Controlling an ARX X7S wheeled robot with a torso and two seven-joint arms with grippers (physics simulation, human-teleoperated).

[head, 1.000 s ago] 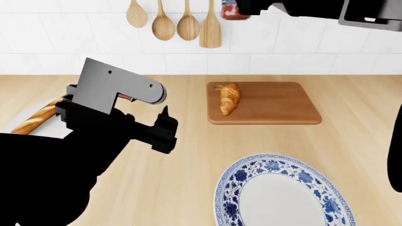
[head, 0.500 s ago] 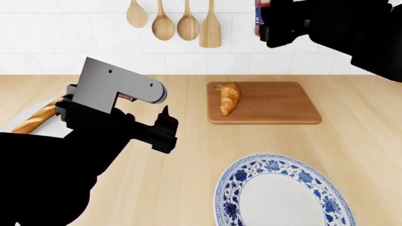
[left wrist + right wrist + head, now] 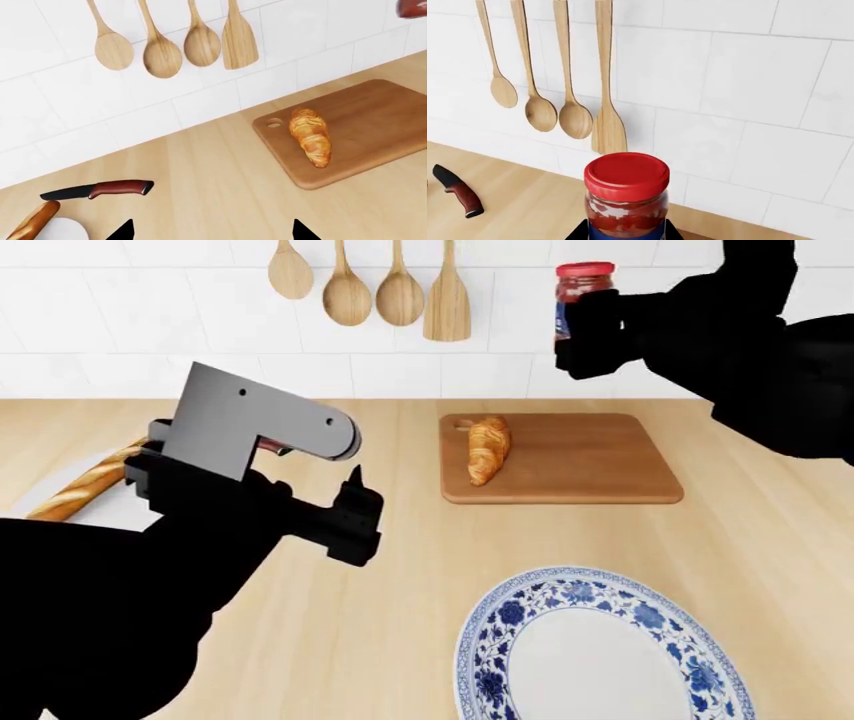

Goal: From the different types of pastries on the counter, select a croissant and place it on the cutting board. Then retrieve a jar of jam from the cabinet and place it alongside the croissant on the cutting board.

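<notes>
- Right claw (image 3: 591, 335) clamped on the small upright jar of jam (image 3: 582, 302) with a red lid, dark red contents and a blue label — held in the air in front of the white tiled wall, above the far edge of the board.
- In the right wrist view the jar (image 3: 626, 200) is upright, black fingers (image 3: 579, 232) on either side of its lower body.
- Short golden-brown ridged croissant (image 3: 487, 448) lies on the flat reddish-brown wooden cutting board (image 3: 587, 460), near the board's left end, just beside the small hole at the corner.
- Board sits flat on the pale beige wood-look table (image 3: 400, 580), near the wall.
- Left claw (image 3: 212, 231) over the table, well left of the board — tips spread wide, gripping nothing.
- Long golden-brown baguette (image 3: 83, 488) on a white plate at the table's left edge, partly hidden by the left arm.
- Black knife with a dark red handle (image 3: 100, 189) flat on the table beside the baguette.
- Blue-and-white patterned round plate (image 3: 601, 650) at the near edge.
- Four wooden spoons and spatulas (image 3: 371, 285) hang on the wall.
</notes>
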